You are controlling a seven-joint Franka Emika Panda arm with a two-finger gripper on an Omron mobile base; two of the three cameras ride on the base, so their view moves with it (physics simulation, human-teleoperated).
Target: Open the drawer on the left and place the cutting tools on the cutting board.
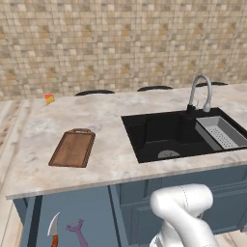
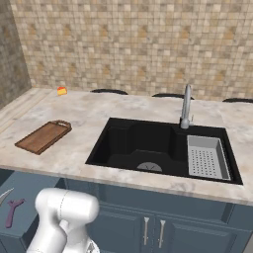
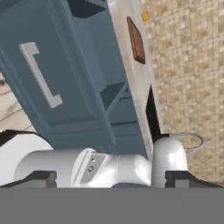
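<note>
The navy drawer (image 1: 91, 212) under the counter's left end stands pulled out. Inside it lie the cutting tools: a knife (image 1: 54, 229) with a silver blade and red-brown handle, and a purple scissor-like tool (image 1: 78, 231) (image 2: 13, 210) beside it. The dark-brown cutting board (image 1: 73, 148) (image 2: 43, 137) rests bare on the counter's left part. In the hand view, my gripper (image 3: 113, 180) is open, its fingertips (image 3: 39, 178) far apart and holding nothing. The drawer front (image 3: 70, 87) with its silver bar handle (image 3: 40, 74) sits ahead of it, apart.
A black sink (image 1: 159, 135) with a curved faucet (image 1: 200, 94) and a grey strainer tray (image 1: 222, 132) takes up the counter's right half. A small orange-yellow wedge (image 1: 49, 99) (image 2: 62, 91) sits at the back left corner. Blue cabinet doors (image 2: 153, 230) stand below the sink.
</note>
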